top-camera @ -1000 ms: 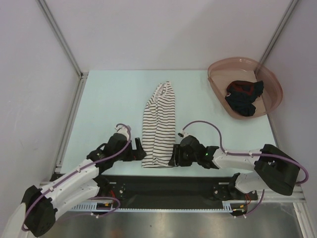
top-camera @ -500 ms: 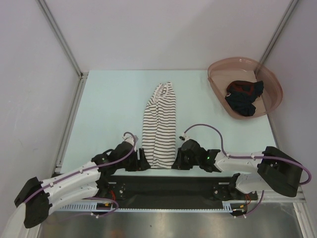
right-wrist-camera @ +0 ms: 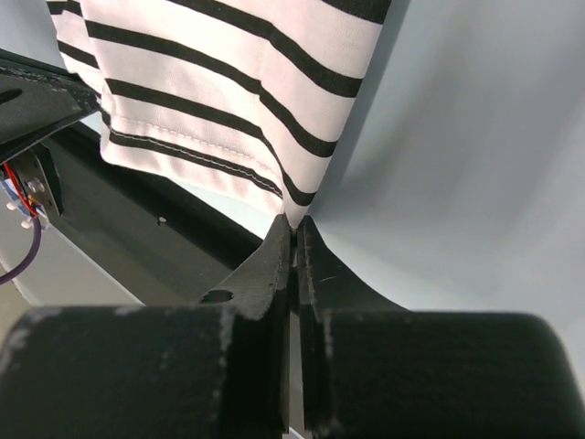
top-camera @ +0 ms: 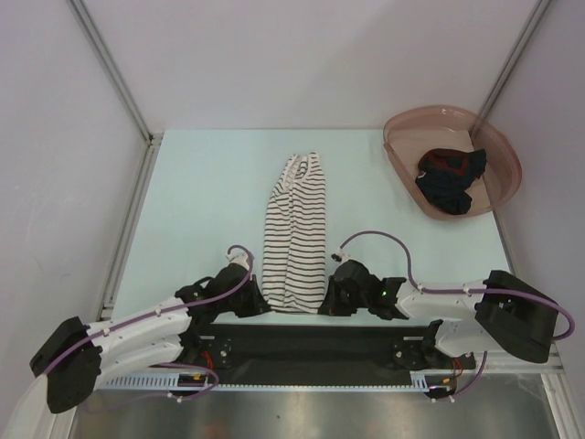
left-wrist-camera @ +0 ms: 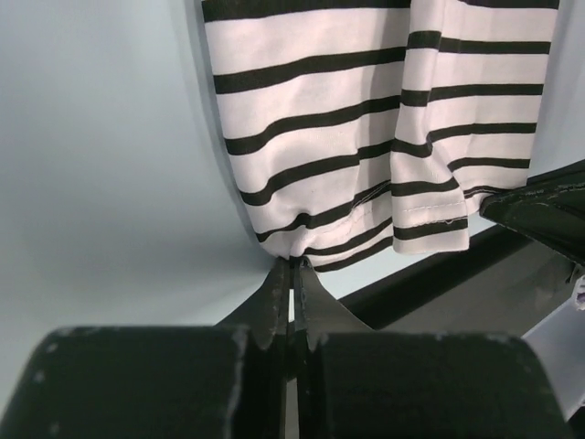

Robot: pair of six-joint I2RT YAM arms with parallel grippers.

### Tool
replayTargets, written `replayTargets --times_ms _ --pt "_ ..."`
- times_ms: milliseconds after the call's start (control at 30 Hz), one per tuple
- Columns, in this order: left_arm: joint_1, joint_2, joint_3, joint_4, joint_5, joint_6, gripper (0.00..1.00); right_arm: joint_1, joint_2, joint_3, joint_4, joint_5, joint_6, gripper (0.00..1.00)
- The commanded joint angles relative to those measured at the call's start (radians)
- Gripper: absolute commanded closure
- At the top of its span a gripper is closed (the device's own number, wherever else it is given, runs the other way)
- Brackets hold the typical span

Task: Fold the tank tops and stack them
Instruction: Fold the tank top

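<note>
The white striped tank top (top-camera: 294,233) lies lengthwise in a narrow strip down the middle of the pale table, its hem at the near edge. My left gripper (top-camera: 262,302) is shut on the hem's left corner (left-wrist-camera: 294,251); the cloth bunches at its fingertips (left-wrist-camera: 294,265). My right gripper (top-camera: 324,302) is shut on the hem's right corner (right-wrist-camera: 294,212), pinching a fold at its tips (right-wrist-camera: 296,224). The dark tank top with red parts (top-camera: 450,180) sits crumpled in the pink basin (top-camera: 402,151).
The pink basin stands at the table's far right corner. A black strip (top-camera: 302,343) runs along the near edge under the hem. Metal frame posts (top-camera: 110,69) rise at the back corners, with white walls around.
Both grippers came in against the hem's two corners and shut on them, the right one first. The hem end has narrowed slightly between them.
</note>
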Motion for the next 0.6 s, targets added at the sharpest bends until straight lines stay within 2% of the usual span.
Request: replayTargets --times_ms 0,100,267,567 --pt "-0.013 -0.013 -0.007 -0.072 -0.040 0.014 1.00 0.012 -0.045 0.011 -0.069 0.014 0.004 1.00" --pt "-0.023 -0.059 0.027 -0.127 -0.011 0.016 1.00 0.015 -0.085 0.041 -0.143 0.023 -0.002 0.97" --pt "-0.029 -0.128 0.082 -0.221 0.015 0.026 1.00 0.017 -0.125 0.101 -0.215 0.019 -0.007 1.00" --pt "-0.027 -0.102 0.202 -0.266 0.009 0.060 1.00 -0.029 -0.128 0.222 -0.338 0.025 -0.063 1.00"
